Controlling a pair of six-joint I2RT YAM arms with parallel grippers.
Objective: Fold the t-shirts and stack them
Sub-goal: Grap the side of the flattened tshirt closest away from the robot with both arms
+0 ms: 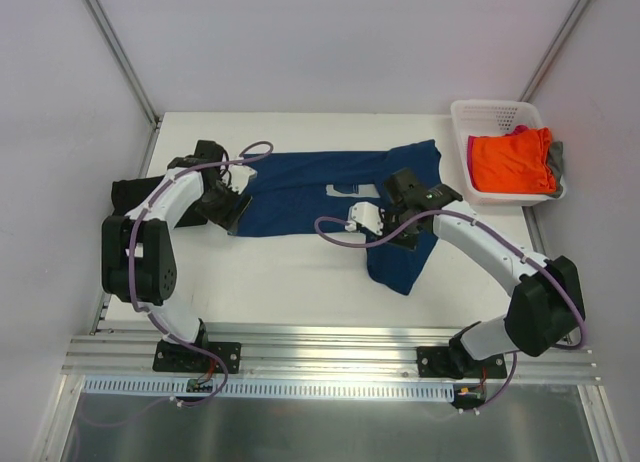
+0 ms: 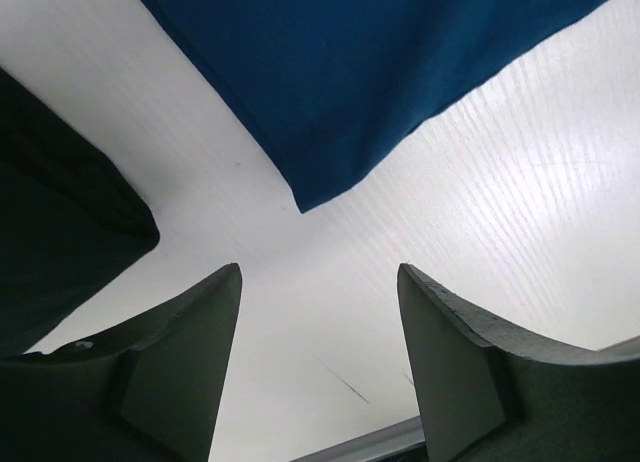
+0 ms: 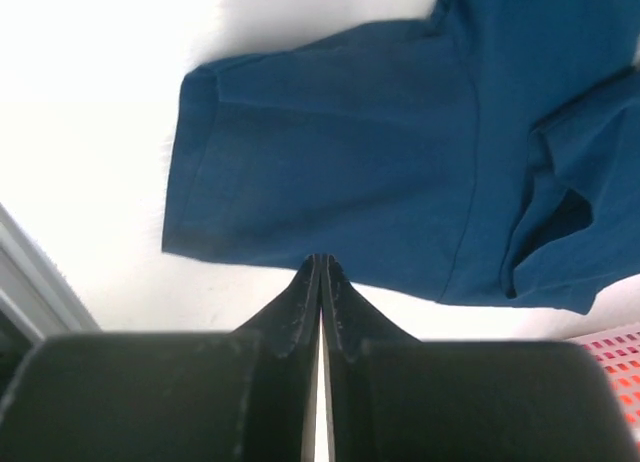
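The navy t-shirt (image 1: 300,197) lies spread across the table, its pale print (image 1: 345,190) partly showing. My right gripper (image 1: 400,207) is over its right half. In the right wrist view the right gripper (image 3: 320,259) is shut, its tips empty above the edge of the navy cloth (image 3: 350,152). My left gripper (image 1: 228,207) stands open at the shirt's left end. The left wrist view shows the left gripper (image 2: 320,272) over bare table, with a navy corner (image 2: 380,72) just beyond the tips. A black t-shirt (image 1: 125,192) lies at the far left.
A white basket (image 1: 497,117) at the back right holds an orange shirt (image 1: 510,162), a pink one (image 1: 470,152) and a grey one (image 1: 556,162). The black cloth (image 2: 60,222) lies close to the left fingers. A metal rail (image 1: 330,342) runs along the near table edge.
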